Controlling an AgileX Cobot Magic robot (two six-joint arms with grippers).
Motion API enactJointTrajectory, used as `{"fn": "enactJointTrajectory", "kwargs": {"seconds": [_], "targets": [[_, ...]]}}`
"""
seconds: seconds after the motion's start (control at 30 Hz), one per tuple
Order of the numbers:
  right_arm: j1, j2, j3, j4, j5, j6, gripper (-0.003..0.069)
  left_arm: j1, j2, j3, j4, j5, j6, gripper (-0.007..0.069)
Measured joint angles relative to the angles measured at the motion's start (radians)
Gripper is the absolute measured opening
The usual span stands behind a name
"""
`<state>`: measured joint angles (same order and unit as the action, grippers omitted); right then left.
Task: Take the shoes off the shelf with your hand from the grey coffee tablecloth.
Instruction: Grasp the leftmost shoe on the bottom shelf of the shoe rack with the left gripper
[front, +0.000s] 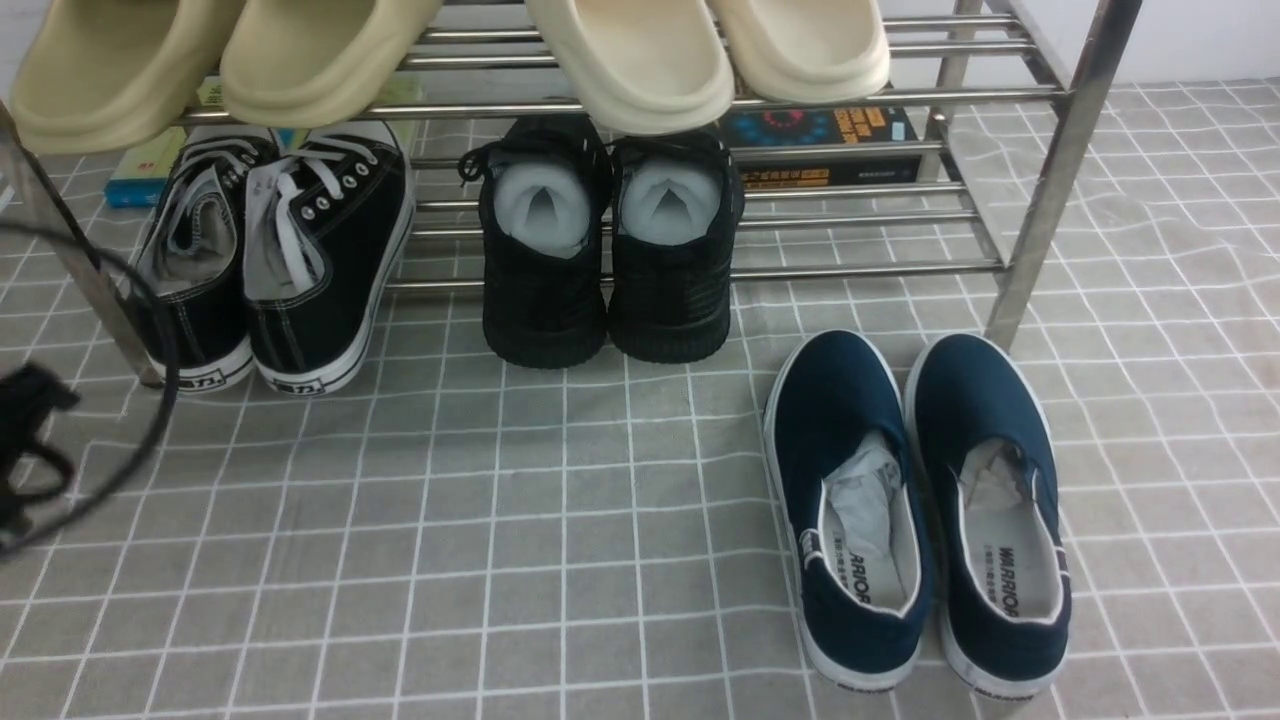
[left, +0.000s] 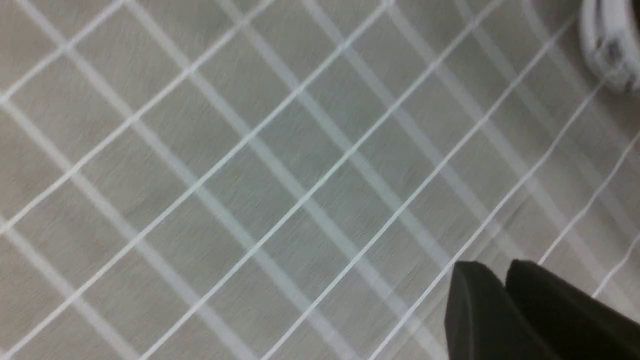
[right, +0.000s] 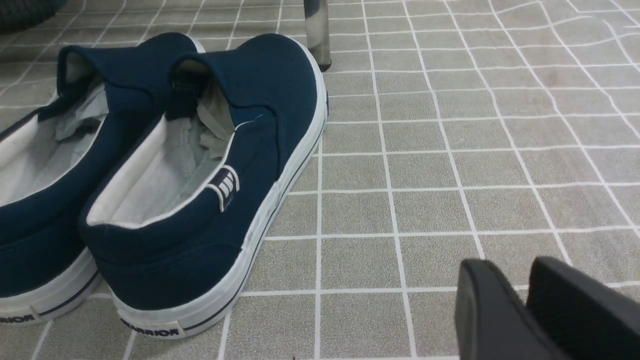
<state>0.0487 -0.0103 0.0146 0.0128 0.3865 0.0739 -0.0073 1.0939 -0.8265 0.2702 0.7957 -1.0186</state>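
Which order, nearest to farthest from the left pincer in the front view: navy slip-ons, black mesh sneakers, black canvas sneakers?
From the left pincer:
1. Black canvas sneakers, at the shelf left end.
2. Black mesh sneakers, shelf middle.
3. Navy slip-ons, on the cloth, right side.

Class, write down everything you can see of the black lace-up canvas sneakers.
The black canvas sneakers stand as a pair, sides touching, at the left end of the shelf. White laces, silver eyelets, white stitching, white rubber soles with heel labels, grey lining. They tilt: toes up on the low tubes, heels on the grey grid tablecloth, toes pointing away from the camera. A black cable crosses the left one.
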Motion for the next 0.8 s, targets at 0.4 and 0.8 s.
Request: {"fn": "enactJointTrajectory", "kwargs": {"seconds": [0.4,0.8], "targets": [[0.0,0.0,0.0,0.0,0.0,0.0,0.0167,0.0,0.358,-0.251,-0.029,-0.107,-0.3,0.043],[0.0,0.0,0.0,0.0,0.0,0.0,0.0178,0.0,0.404,-0.254,-0.027,-0.355,-0.409,0.0411]]}}
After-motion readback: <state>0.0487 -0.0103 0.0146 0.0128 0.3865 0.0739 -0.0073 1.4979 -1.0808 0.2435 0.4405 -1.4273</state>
